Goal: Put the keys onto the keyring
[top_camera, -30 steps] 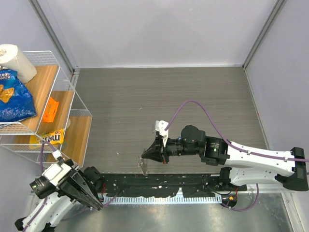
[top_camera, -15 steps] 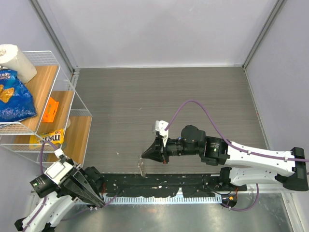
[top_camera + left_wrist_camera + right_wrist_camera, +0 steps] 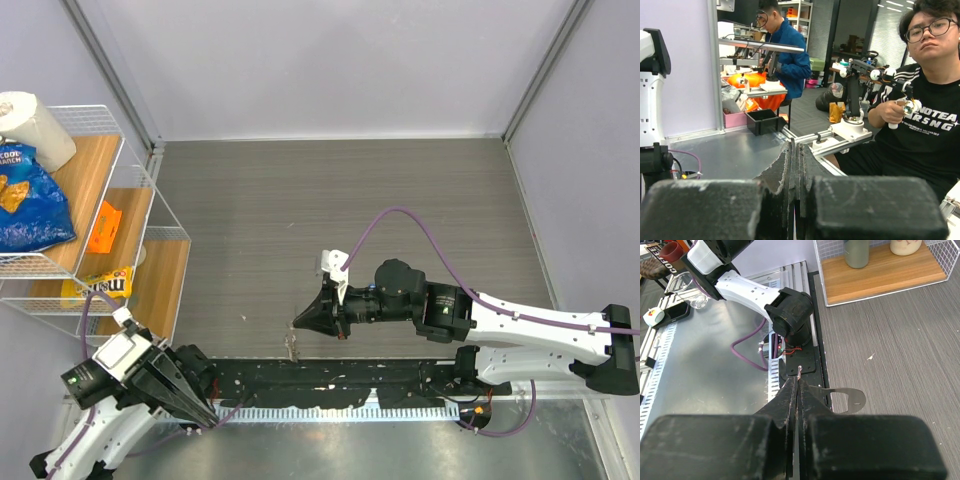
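— Two grippers: how are yours?
— Your left gripper (image 3: 203, 418) is closed on nothing, near left. Your right gripper (image 3: 297, 322) pinches one silver piece (image 3: 799, 370), near centre; what it is, can't tell.

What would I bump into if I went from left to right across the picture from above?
blue chip bag → orange packet → left gripper → right gripper
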Controlling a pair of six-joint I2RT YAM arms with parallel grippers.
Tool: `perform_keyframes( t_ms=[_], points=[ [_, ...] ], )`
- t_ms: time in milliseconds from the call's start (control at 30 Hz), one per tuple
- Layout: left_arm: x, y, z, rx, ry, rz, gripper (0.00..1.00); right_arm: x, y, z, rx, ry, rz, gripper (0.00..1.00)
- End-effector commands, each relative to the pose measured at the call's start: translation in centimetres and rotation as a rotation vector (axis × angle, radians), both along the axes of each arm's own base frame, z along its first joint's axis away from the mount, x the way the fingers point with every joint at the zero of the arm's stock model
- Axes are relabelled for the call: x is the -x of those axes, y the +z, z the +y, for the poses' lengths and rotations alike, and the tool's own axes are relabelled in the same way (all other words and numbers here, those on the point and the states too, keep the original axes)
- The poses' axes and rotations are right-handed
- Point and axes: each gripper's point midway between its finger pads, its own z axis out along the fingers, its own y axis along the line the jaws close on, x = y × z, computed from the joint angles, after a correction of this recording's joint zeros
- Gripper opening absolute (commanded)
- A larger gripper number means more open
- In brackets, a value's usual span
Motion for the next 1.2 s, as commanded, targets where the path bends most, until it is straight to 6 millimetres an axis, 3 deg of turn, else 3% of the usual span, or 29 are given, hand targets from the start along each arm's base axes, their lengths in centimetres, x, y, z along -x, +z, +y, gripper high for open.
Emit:
perform_keyframes(
  t_ms=[0,700,833,1167],
  points=[
    [3.15,0.12,2.94,0.103,0.009,-0.124,0.00,0.16,4.06,0.34,-0.108,0.011,-0.044,0.05],
    [2.94,0.26,2.90,0.103,0.040,-0.115,0.15,0.36,4.37,0.27,-0.117,0.017,-0.043,0.05],
    [2.79,0.24,2.78,0.096,0.044,-0.110,0.04,0.40,4.20,0.23,-0.113,0.017,-0.041,0.05],
    [2.60,0.29,2.62,0.091,0.053,-0.107,0.04,0.49,4.44,0.14,-0.117,0.017,-0.044,0.05]
  ],
)
